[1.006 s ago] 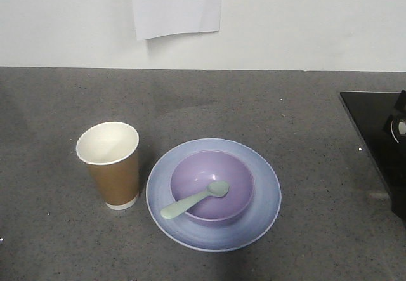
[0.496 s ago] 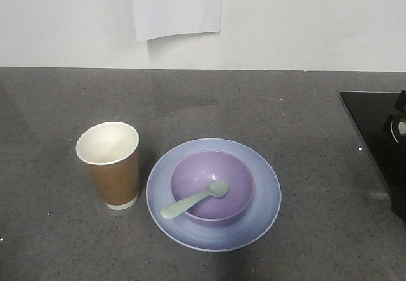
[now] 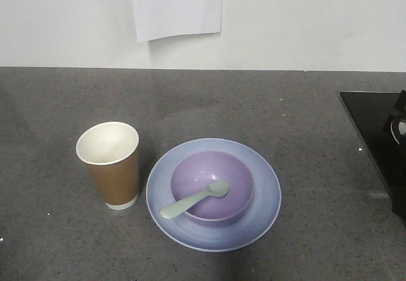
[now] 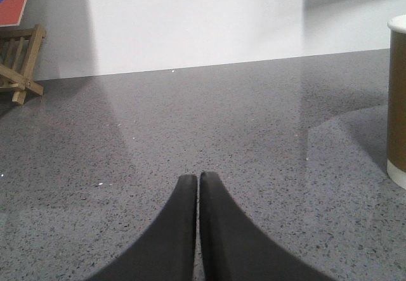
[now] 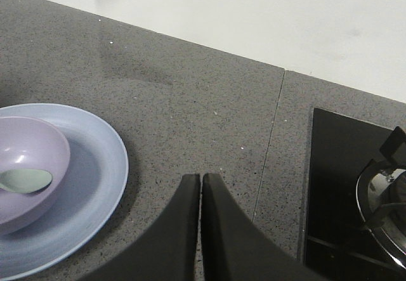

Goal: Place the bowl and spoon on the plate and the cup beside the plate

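A dark grey speckled desk [image 3: 266, 103] fills most of the front view, with a white wall behind it and a sheet of white paper [image 3: 177, 5] hanging at the top centre.

Low in the frame, just right of centre, sits the plate [image 3: 263, 195]: round, pale blue, shallow, with a slightly raised rim. The bowl [image 3: 209, 170] rests in its middle, a small glossy lavender-purple bowl clearly narrower than the plate. The spoon [image 3: 196, 199], pale mint green with an oval head and thick handle, lies tilted in the bowl, its head down inside and its handle leaning over the lower left rim.

Just left of the plate, close but apart from it, the cup [image 3: 114, 173] stands upright on the desk. It is brown paper with a white rim, white inside and a white band at its base, and it rises taller than the bowl.

A black glossy cooktop [image 3: 377, 141] occupies the right edge of the frame.

In the left wrist view, the left end effector [image 4: 198, 182] has its two dark fingers pressed together with nothing between them, above bare desk. A wooden stand [image 4: 19, 62] sits at the upper left there.

In the right wrist view, the right end effector [image 5: 200, 181] is likewise closed and empty, to the right of the plate.
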### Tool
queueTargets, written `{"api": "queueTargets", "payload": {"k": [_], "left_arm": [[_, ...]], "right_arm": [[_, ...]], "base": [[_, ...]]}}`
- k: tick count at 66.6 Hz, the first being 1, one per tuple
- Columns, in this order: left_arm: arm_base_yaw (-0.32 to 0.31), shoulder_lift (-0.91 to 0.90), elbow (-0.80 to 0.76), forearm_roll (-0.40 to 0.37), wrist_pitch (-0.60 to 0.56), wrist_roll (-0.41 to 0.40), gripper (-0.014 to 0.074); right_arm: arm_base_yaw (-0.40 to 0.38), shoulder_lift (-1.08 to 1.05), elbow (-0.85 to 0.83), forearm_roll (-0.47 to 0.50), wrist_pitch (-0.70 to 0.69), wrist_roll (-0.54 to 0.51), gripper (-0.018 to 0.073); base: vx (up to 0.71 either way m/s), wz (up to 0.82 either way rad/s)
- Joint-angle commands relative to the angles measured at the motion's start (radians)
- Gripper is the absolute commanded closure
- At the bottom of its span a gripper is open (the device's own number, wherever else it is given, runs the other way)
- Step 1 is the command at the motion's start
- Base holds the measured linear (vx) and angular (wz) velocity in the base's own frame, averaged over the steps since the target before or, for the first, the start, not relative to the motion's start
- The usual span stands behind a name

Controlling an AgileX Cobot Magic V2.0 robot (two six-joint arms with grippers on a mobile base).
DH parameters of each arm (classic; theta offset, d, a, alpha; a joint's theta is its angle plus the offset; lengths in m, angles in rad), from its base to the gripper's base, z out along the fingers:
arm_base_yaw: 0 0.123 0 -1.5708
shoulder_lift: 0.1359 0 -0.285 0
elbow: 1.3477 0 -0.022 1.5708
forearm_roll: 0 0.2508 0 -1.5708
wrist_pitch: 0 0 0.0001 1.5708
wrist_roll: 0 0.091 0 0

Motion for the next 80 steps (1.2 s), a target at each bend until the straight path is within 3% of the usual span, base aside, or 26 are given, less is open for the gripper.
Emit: {"api": "queueTargets", "payload": {"k": [1, 12, 29, 45, 53, 66, 80], "left_arm": [[0.002, -0.015, -0.008, -0.009, -0.078, -0.004, 0.0604], [0.002, -0.015, -0.008, -0.009, -0.078, -0.004, 0.0604], [0.002, -0.015, -0.008, -0.009, -0.078, -0.004, 0.0604], [0.002, -0.015, -0.008, -0.009, -0.078, -0.004, 0.0604], [0.002, -0.015, -0.008, -0.009, -0.078, -0.004, 0.0604], [0.002, -0.015, -0.008, -0.009, -0.078, -0.004, 0.0604], [0.002, -0.015, -0.008, -0.009, -0.078, -0.004, 0.0604]], "right_arm": [[-0.008, 0.006, -0.024, -0.04, -0.057, 0.002, 0.0562], [-0.014, 0.003, 0.013, -0.11, -0.074, 0.005, 0.0562], [-0.135, -0.124, 0.261, -0.117, -0.309, 0.109, 0.0562], [-0.303, -0.346, 0.469, 0.046, -0.363, 0.112, 0.0562], [-0.378, -0.45, 0.558, 0.081, -0.424, 0.104, 0.0562], [-0.437, -0.572, 0.68, 0.107, -0.512, 0.104, 0.0562], [-0.435, -0.649, 0.742, 0.159, -0.502, 0.104, 0.0562]], "base": [[0.0, 0.0], [0.0, 0.0], [0.0, 0.0], [0.0, 0.0], [0.0, 0.0], [0.0, 0.0], [0.0, 0.0]]}}
